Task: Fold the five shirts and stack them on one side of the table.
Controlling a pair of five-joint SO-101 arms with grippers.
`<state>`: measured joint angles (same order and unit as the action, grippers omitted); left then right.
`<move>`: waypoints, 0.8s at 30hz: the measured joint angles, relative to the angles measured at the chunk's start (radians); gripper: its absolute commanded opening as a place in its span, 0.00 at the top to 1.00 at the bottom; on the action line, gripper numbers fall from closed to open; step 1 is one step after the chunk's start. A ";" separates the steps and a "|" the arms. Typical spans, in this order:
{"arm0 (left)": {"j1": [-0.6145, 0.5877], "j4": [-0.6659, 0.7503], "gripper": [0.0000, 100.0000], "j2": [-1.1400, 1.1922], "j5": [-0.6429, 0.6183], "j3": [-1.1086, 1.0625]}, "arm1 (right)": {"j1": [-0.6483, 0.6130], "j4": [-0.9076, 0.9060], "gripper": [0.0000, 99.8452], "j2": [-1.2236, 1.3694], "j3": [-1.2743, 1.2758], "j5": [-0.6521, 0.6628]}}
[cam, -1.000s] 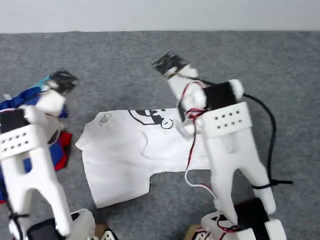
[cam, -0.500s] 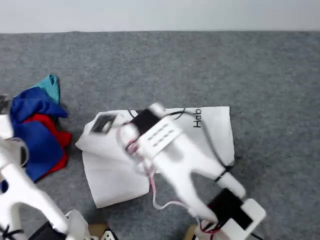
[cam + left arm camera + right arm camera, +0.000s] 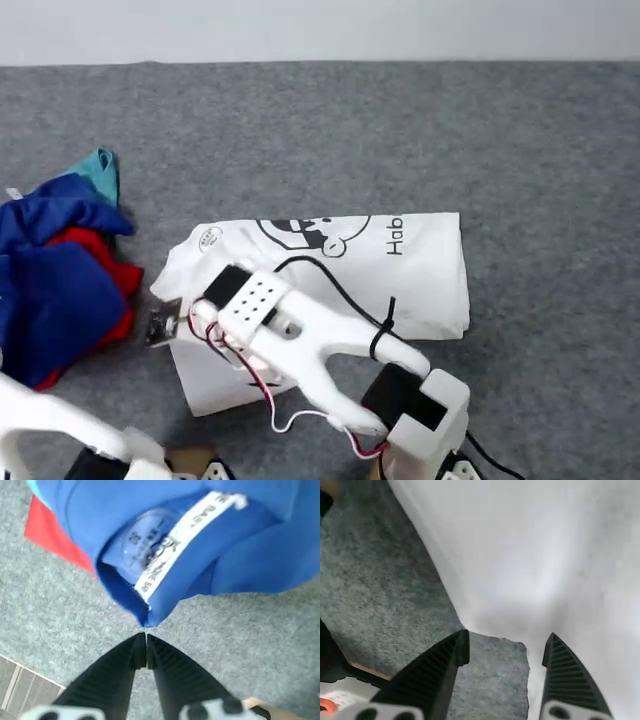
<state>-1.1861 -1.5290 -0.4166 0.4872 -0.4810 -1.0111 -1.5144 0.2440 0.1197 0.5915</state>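
Right fingers (image 3: 454, 652) stand spread and hold nothing, with an edge of the white shirt (image 3: 420, 270) running just ahead of their tips and grey counter (image 3: 500, 130) showing between them. Left fingers (image 3: 141, 655) are pressed together on nothing. The collar of a blue shirt (image 3: 165, 555) lies just ahead of their tips and apart from them, and a red shirt (image 3: 118, 283) lies beyond it in the same heap. Since a second ago the right arm has swung from one end of the white shirt across to the opposite edge, and the left arm has drawn back off the coloured heap. The white shirt itself lies where it lay. Whether the right fingertips touch cloth cannot be settled from the wrist view. Judgement: the right arm is placed to take that edge for a further fold. This shirt is part-folded at best, the heap remains unfolded, and no stack is begun.
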 measured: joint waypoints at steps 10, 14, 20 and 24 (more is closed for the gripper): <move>-0.014 0.000 0.99 0.000 0.000 0.000 | -0.109 0.008 0.75 0.035 0.000 0.000; -0.029 0.000 0.99 0.000 0.000 0.000 | -0.109 0.009 0.75 0.109 0.000 0.000; -0.038 0.006 0.99 0.000 0.005 -0.038 | -0.109 0.003 0.84 0.203 -0.055 0.000; -0.038 0.008 0.99 0.000 0.006 -0.048 | -0.103 -0.029 0.94 0.259 -0.149 0.000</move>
<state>-1.2244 -1.5213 -0.4166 0.4933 -0.5286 -1.1139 -1.5436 0.5033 -0.0292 0.5915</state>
